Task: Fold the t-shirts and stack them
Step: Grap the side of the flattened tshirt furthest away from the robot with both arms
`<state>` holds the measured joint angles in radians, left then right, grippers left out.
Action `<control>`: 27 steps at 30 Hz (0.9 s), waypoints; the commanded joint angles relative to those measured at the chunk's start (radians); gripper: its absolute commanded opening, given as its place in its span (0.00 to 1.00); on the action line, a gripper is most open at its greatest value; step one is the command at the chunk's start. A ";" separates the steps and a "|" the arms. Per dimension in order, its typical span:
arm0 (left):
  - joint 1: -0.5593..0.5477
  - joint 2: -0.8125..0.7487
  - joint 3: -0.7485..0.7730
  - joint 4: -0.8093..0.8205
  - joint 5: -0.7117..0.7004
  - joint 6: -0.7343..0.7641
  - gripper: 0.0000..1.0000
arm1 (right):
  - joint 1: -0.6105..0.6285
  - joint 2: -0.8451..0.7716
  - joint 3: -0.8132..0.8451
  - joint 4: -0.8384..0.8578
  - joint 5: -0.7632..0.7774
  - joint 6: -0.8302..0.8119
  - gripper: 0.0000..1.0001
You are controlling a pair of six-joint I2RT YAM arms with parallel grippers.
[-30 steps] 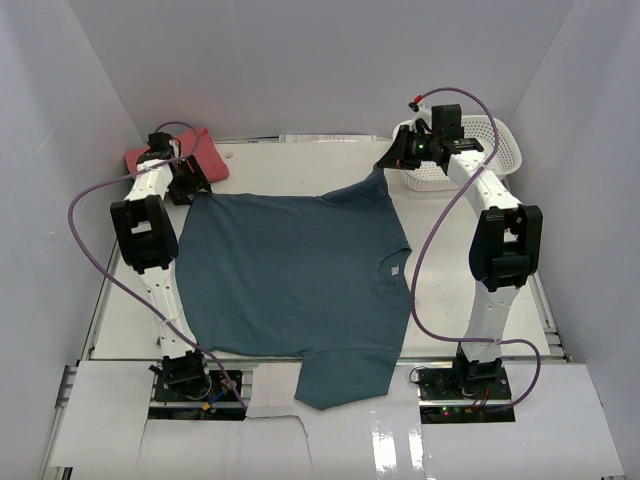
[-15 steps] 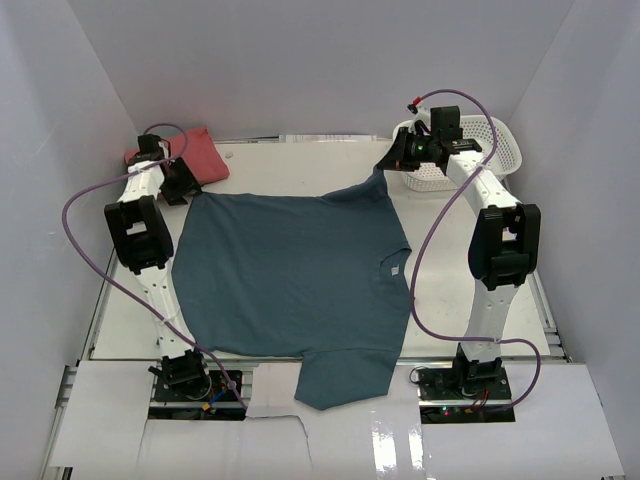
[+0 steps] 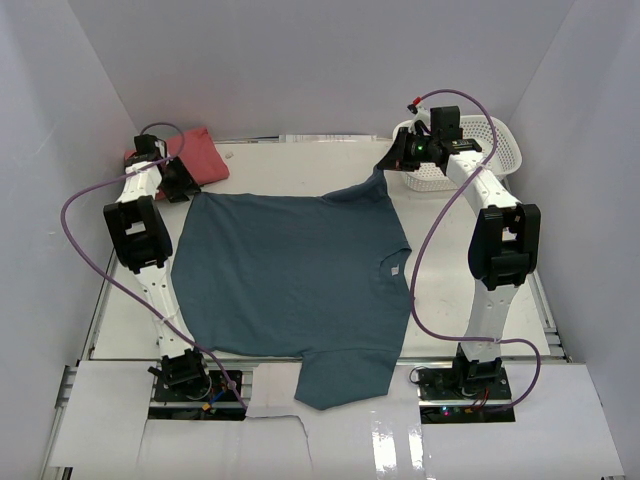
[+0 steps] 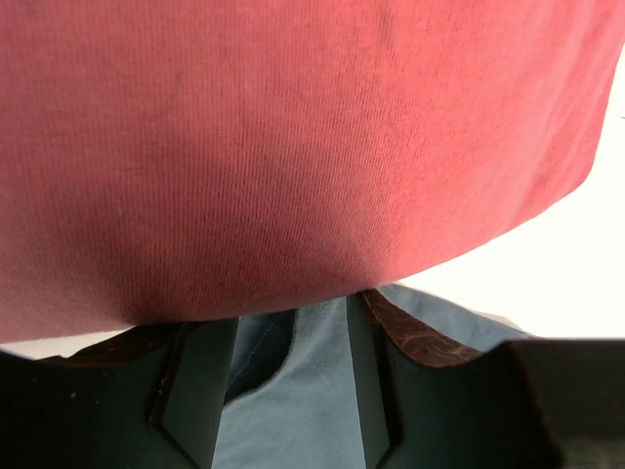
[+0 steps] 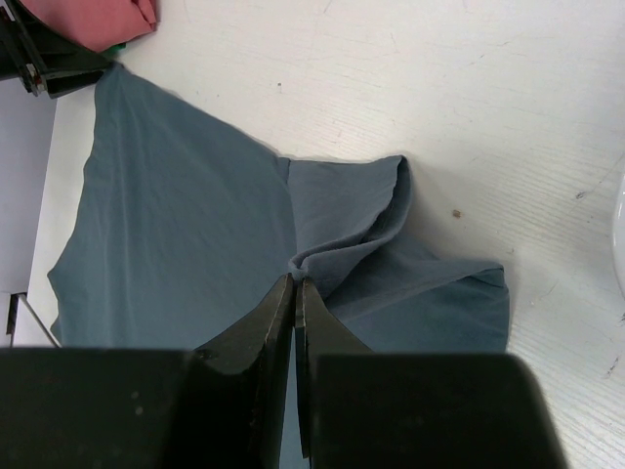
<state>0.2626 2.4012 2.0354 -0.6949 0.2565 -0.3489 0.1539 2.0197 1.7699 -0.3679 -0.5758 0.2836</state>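
teal-blue t-shirt (image 3: 290,275), coral-red t-shirt (image 3: 208,152), white lattice basket (image 3: 500,150), white table (image 3: 450,305)

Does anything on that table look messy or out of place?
Yes. The teal shirt lies mostly flat, but its far right sleeve is bunched up, pinched in the right gripper, and its near sleeve reaches past the table's front edge.

The white table (image 3: 290,170) carries three things. A teal-blue t-shirt (image 3: 290,270) lies spread flat across its middle, white neck label (image 3: 395,270) toward the right. One sleeve reaches past the near edge, and the far right sleeve is pulled up off the surface. A coral-red t-shirt (image 3: 205,155) sits folded in the far left corner, just beside the teal one's far left corner. A white lattice basket (image 3: 500,150) stands in the far right corner.
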 commanded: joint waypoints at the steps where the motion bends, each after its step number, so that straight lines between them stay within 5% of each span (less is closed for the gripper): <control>1: -0.005 0.035 0.008 -0.020 0.013 0.027 0.58 | 0.003 0.010 0.014 -0.002 -0.004 -0.009 0.08; 20: -0.048 0.070 -0.009 -0.052 -0.045 0.067 0.52 | 0.003 0.016 0.026 -0.002 -0.016 0.000 0.08; 27: -0.062 0.078 -0.014 -0.071 -0.074 0.087 0.35 | 0.001 0.016 0.034 -0.002 -0.024 0.009 0.08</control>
<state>0.2283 2.4145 2.0468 -0.6960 0.2119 -0.2878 0.1539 2.0243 1.7702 -0.3679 -0.5797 0.2859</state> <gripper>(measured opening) 0.367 0.080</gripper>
